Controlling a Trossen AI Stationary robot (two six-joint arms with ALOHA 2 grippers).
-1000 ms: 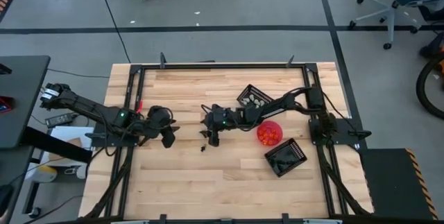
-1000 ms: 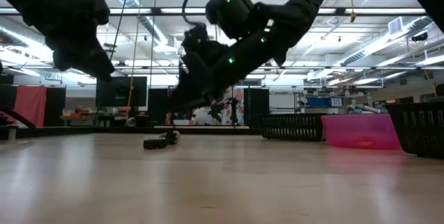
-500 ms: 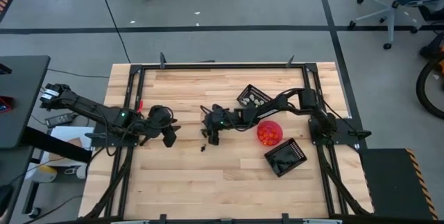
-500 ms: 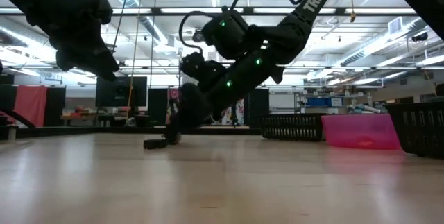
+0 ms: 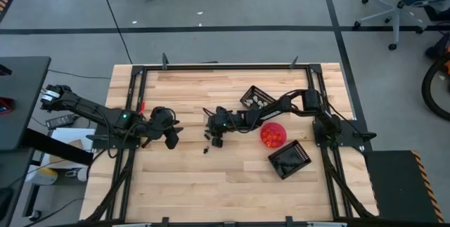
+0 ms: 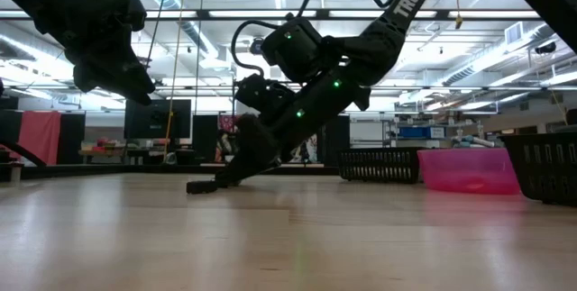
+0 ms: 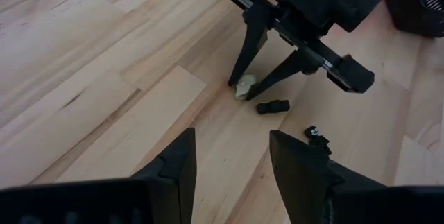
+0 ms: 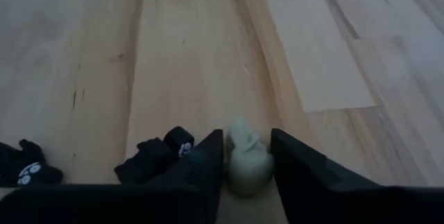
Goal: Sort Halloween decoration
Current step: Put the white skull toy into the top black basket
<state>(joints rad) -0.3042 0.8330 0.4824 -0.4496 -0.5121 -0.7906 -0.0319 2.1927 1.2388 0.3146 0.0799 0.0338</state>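
Right gripper point(image 8: 246, 156): was down at the table point(image 5: 190, 185) near its middle, jaws closed in on a pale trinket point(image 8: 247, 160), both fingers apparently touching it.
Grip risk: the pale piece sat low between the fingertips; a shallow pinch could have squirted it out on lifting.
Neighbour risk: a black trinket point(image 8: 154, 156) lay just beside one finger, another black piece point(image 8: 24, 168) farther off; a sideways drag could have scattered them.
Left gripper point(image 7: 229, 168): hovered at the left, jaws open, holding nothing.
Open room: bare wood lay left and near.
Far side: the pink bowl point(image 5: 273, 134) and two black baskets point(image 5: 256, 99) stood right, crowding the carry path.
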